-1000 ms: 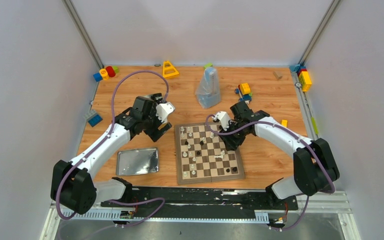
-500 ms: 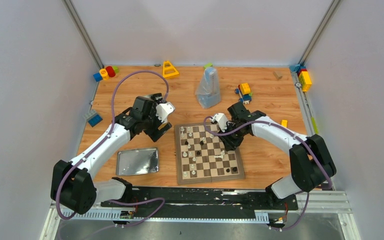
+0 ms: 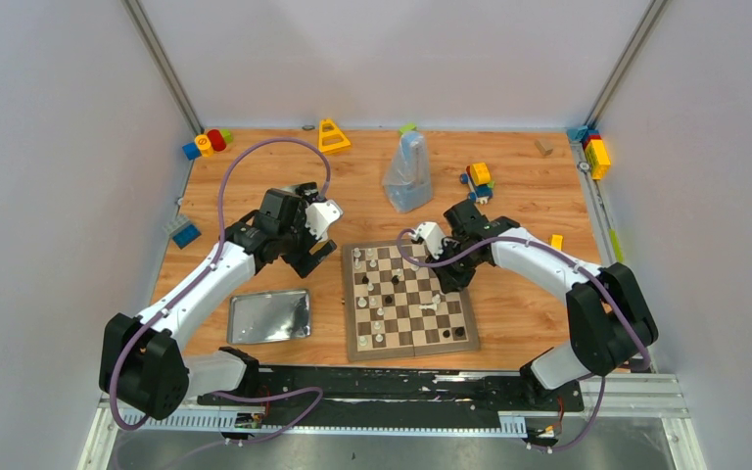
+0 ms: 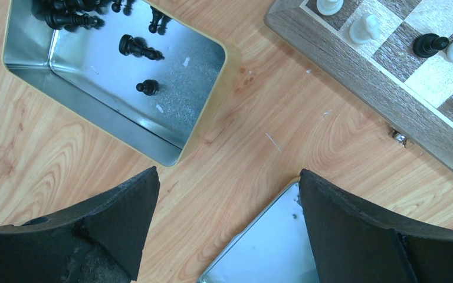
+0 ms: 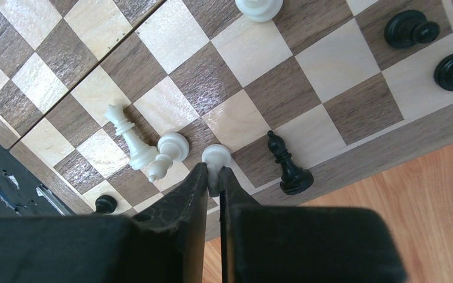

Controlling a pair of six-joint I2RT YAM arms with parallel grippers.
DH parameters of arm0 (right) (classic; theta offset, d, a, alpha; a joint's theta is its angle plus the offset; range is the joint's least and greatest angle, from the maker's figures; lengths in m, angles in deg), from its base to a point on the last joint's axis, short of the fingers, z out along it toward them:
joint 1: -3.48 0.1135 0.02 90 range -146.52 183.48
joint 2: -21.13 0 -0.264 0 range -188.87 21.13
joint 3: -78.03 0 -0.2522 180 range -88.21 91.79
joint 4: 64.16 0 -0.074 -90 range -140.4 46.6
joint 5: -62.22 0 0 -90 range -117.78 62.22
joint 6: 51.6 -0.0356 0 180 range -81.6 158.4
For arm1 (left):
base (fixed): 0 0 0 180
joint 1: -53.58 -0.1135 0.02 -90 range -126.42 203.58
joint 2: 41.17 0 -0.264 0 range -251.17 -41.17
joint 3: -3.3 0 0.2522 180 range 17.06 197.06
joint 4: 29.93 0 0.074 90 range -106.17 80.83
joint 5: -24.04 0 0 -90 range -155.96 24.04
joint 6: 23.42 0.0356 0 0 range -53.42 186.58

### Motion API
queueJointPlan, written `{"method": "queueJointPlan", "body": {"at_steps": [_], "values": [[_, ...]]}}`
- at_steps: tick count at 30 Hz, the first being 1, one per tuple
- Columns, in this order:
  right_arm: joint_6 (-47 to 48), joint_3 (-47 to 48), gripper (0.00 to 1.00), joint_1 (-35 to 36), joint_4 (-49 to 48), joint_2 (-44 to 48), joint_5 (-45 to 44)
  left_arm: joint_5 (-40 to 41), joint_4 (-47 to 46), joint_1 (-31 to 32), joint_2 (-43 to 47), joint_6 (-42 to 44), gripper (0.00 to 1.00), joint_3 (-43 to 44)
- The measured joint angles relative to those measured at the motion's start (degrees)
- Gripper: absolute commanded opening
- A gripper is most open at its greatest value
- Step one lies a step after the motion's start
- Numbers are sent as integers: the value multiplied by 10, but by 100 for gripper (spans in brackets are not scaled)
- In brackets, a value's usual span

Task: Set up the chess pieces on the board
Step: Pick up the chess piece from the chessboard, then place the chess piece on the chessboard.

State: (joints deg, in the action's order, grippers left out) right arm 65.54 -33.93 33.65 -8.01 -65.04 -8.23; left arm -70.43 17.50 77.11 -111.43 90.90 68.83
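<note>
while the right gripper [image 5: 213, 177] is pressed together on a white pawn [image 5: 216, 155], the left gripper [image 4: 227, 180] hangs spread wide with nothing in it. it sits over bare wood between the open tin [image 4: 124, 127], the tin lid [image 4: 265, 247] and a corner of the chessboard [image 4: 354, 65].

step in hand, my read: pickup of that pawn. the fingers sit either side of its body just under the head. it's in the outer row by the board's brown border, on the right arm's side. can't tell if it stands square or leans.

neighbours are tight:
- toppled white queen-or-king [image 5: 128, 138] and an upright white pawn [image 5: 160, 168], just beside the left finger
- another white pawn [image 5: 174, 144], near the held one, apart from it
- black bishop [image 5: 286, 165] lying on its side, close on the other side

next move calls for a straight vertical lift before any sideways travel, else the fingers will likely sweep the fallen pieces or tip the upright pawn. then carry it to white's pawn row. in the top view white mostly sits down the board's left columns, so likely across the board; exact square not readable.

progress looks partway. black pieces [image 4: 138, 47] are in the tin, some lying flat, and the board has many pieces set. the left arm is well placed to fetch from the tin.
</note>
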Motion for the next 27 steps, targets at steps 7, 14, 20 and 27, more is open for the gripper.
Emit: {"method": "queueJointPlan", "body": {"at_steps": [7,14,20,27], "values": [[4,9,1,2,7,1,-6,0,0,0,0,0,95,0],[12,59,0,16,35,6,-29,7,0,0,0,-3,96,0],[19,121,0,65,54,7,-44,9,0,-29,-1,-20,96,0],[32,181,0,184,68,-25,-46,-4,7,-121,-4,-46,96,11]]}}
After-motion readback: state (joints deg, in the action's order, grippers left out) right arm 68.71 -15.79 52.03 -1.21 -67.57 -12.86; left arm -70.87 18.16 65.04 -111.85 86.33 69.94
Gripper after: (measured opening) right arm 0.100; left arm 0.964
